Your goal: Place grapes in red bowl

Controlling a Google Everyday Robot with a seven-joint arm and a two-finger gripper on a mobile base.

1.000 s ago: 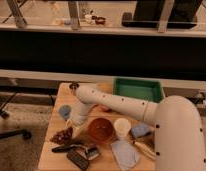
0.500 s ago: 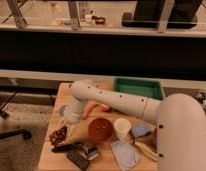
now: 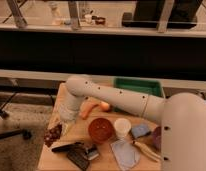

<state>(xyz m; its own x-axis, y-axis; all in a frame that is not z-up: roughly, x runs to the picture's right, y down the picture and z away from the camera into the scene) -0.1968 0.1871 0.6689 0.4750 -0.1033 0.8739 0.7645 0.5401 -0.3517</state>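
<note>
**While the tool has the grapes, finish the lift first, then go to the red bowl**

The grapes are already off the surface, hanging in the air over its left side. The tool is at the top of the dark bunch. Its two fingers are pressed together, and they seem to be clamped on the grapes. How much of the bunch it has is hard to see.

The best thing to do now is to keep going straight up. A bunch of grapes is soft and floppy, so it may swing or lose a berry. A slow lift will help. If the bunch sags or slips, it is better to put it down and grab it again lower.

The red bowl is near, to the right of the grapes, with bare wood between them. The way across looks open. The grapes should be high enough to go over the rim and not bump it, since the bowl looks light and could slide.

Some things stand close by. An orange carrot lies just behind the bowl. A white cup stands just beside the bowl on its right. Some dark tools lie in front, near the edge. The grapes should stop over the middle of the bowl, not past it, so the cup is not hit.

Then the tool should go down low and let go, so the grapes do not bounce out.
</note>
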